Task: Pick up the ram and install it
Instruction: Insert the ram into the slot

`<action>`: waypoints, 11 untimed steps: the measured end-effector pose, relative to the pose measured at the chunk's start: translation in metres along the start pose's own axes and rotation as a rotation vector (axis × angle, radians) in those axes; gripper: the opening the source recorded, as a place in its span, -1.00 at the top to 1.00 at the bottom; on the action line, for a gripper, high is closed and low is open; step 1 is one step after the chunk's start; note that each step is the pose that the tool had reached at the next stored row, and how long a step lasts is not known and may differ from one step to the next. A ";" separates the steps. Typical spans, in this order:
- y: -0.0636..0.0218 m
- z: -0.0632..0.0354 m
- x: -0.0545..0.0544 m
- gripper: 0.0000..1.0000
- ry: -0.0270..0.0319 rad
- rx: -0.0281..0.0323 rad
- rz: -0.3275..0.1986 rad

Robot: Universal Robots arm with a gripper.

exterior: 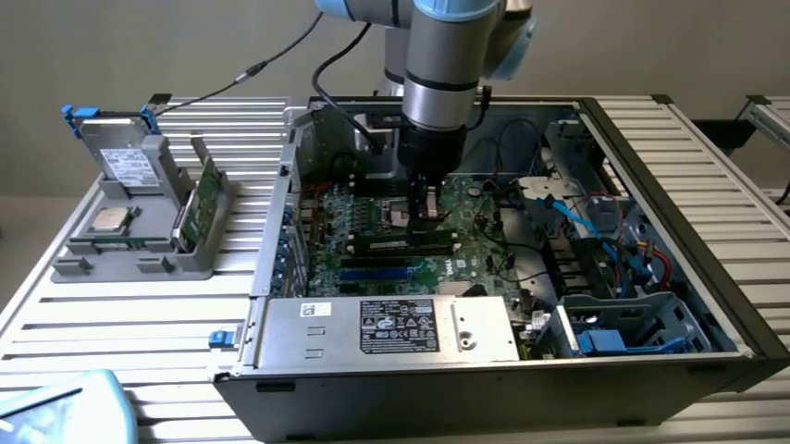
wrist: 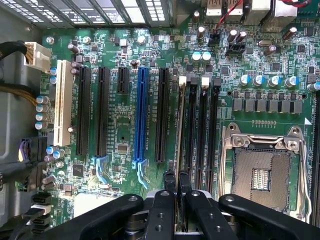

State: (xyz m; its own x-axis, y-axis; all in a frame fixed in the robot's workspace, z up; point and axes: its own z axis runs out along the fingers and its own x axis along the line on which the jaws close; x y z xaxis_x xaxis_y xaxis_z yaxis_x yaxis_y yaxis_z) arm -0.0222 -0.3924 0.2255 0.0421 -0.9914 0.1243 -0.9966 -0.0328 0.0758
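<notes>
1. Wrist view: the ram (wrist: pixel 178 130) shows edge-on as a thin strip. It runs along the bank of black memory slots (wrist: pixel 202 135) just beside the processor socket (wrist: pixel 260 172), over the slot of that bank farthest from the socket. I cannot tell whether it sits in the slot or hangs just above it.
2. The fingers (wrist: pixel 170 182) are clenched on the ram, one dark tip on each face partway along it.
3. On the far side of the ram from the processor socket lie the long expansion slots. A black one comes first, then a blue slot (wrist: pixel 141 115), then more black ones, and a white slot (wrist: pixel 62 102) is farthest from the socket.
4. Exterior view: the arm (exterior: pixel 442 65) reaches straight down into the open computer case (exterior: pixel 728 305), with its fingers low over the green motherboard (exterior: pixel 358 222).
5. A silver power supply (exterior: pixel 383 328) lies in the case, nearer the camera than the processor socket.
6. Well apart from the processor socket, outside the case at the exterior view's left, a grey tray (exterior: pixel 87 264) stands on the slatted worktop (exterior: pixel 124 314). It carries a wider green card (exterior: pixel 198 208) standing on edge and a square silver chip (exterior: pixel 111 219).
</notes>
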 end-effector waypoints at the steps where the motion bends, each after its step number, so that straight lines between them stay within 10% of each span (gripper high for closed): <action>1: -0.0004 -0.0003 0.000 0.73 -0.0001 -0.0016 0.000; 11: -0.0056 -0.0018 0.004 0.73 -0.0022 -0.0138 -0.002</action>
State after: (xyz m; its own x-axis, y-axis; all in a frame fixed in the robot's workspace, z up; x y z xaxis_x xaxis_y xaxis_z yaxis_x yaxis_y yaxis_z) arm -0.0164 -0.3958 0.2274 0.0439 -0.9916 0.1219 -0.9954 -0.0331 0.0897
